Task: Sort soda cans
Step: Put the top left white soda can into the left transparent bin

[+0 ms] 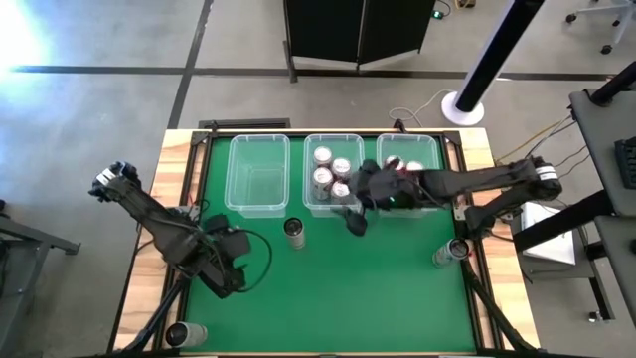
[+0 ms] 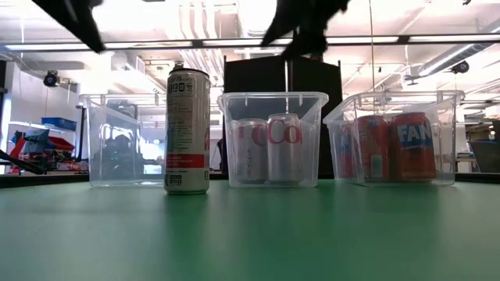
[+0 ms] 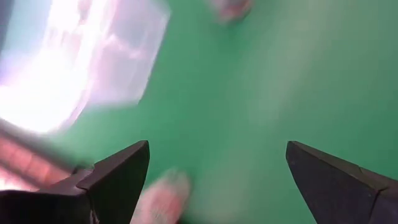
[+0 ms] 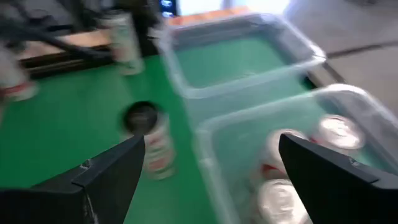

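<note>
A tall silver-and-red soda can point(image 1: 294, 231) point(image 2: 187, 129) point(image 4: 148, 142) stands upright on the green table in front of the bins. The middle clear bin point(image 1: 333, 149) holds silver cans point(image 2: 268, 150). The right bin point(image 1: 437, 149) holds red cans point(image 2: 394, 147). My right gripper point(image 1: 355, 221) point(image 4: 208, 180) hangs open above the table at the middle bin's near edge, with nothing between its fingers. My left gripper point(image 1: 229, 270) point(image 3: 217, 180) is open over the near-left table. A blurred pale-and-red can point(image 3: 165, 198) lies close beside one of its fingers. My left gripper is open, and I cannot tell whether its finger point(image 3: 118, 177) touches the blurred can beside it.
The left bin point(image 1: 258, 174) holds nothing. One more can point(image 1: 449, 252) sits at the table's right edge. Another can point(image 1: 184, 333) is on the green table at the near left. Bare green table lies between the bins and the near edge.
</note>
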